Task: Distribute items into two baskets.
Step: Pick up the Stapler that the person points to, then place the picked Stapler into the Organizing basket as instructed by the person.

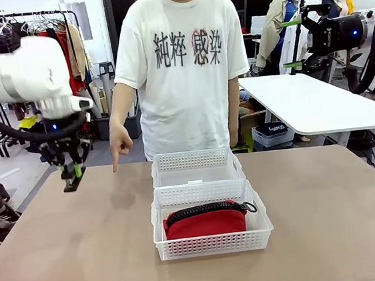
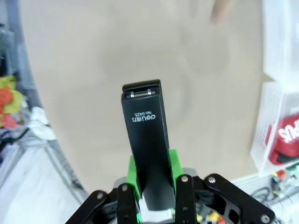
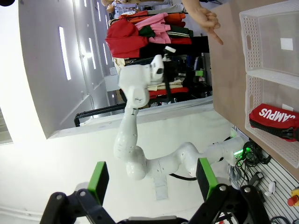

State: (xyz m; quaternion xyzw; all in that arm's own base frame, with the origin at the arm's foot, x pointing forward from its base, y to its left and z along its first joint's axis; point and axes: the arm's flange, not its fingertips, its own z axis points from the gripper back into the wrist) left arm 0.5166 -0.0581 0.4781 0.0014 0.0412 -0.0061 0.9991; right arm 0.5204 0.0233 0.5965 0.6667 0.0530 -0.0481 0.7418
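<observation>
Gripping the small black stapler (image 2: 145, 135) between its green pads (image 2: 174, 161), the left gripper (image 2: 152, 172) is clamped on the stapler's rear end, so the mouth end with the printed label juts out past the fingertips. In the front view this gripper points downward over the far left part of the table (image 1: 330, 219), and the stapler appears to hang clear of the surface, well apart from both baskets.

Between the gripper and the baskets, the person's hand (image 1: 120, 147) points one finger down at bare tabletop. The two white lattice baskets sit end to end at the table's middle. The far basket (image 1: 196, 158) holds nothing but a small white label on its floor, while the near basket (image 1: 212, 244) already holds the red zippered pouch (image 1: 206, 222).

The right gripper (image 3: 153, 179) is parked high with its jaws spread wide and nothing between them.

One item seems placed, and the step in hand looks like carrying the second. With one thing per basket, the next move likely calls for swinging the stapler toward the robot's right and over the far basket's rim, lowering it inside, then letting go. The pointing finger may mean something else, though I cannot tell what.
</observation>
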